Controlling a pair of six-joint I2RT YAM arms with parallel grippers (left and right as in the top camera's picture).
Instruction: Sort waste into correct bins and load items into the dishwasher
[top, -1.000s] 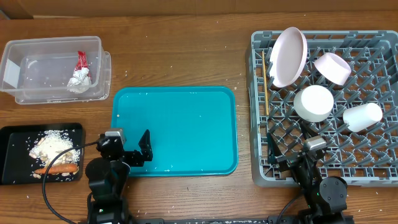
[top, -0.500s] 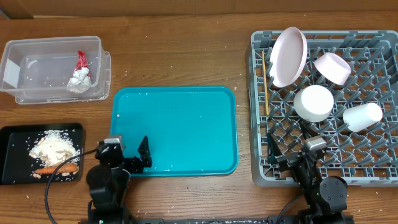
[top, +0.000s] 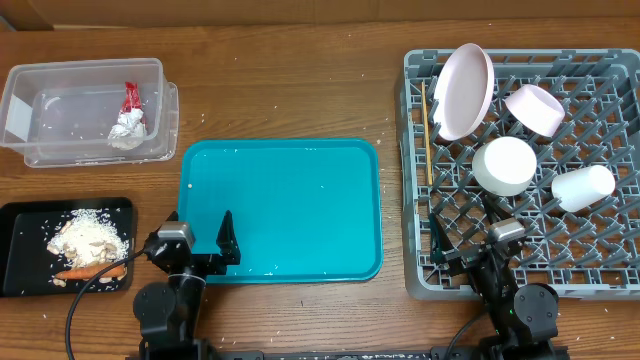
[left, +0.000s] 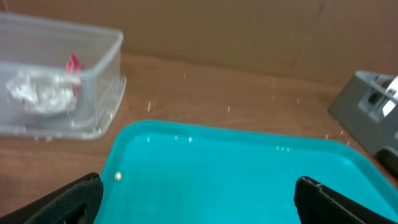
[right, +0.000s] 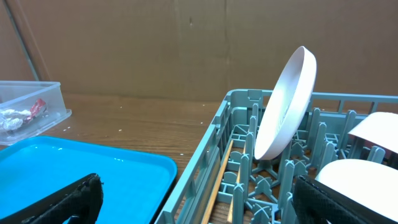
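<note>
Lifting over the teal tray's near edge in overhead, left claw (top: 208, 252) is wide and empty, wrappers (top: 127, 130) in clear tub (top: 60, 75), scraps (top: 85, 240) in black tray (top: 15, 215), dishes (top: 503, 165) in rack (top: 411, 160); left wrist: bare teal tray (left: 236, 174); right wrist: right claw (right: 199, 199) wide, empty, so likely done.

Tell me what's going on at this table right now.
Two robot arms are clearing up; sorting looks done. Neither holds anything: the left gripper hangs open over the teal tray's near edge, the right gripper open by the dish rack's near corner. The red wrapper and silvery wrapper lie in the clear tub, the food scraps and carrot piece in the black tray, the white dishes and chopsticks in the rack.
</note>
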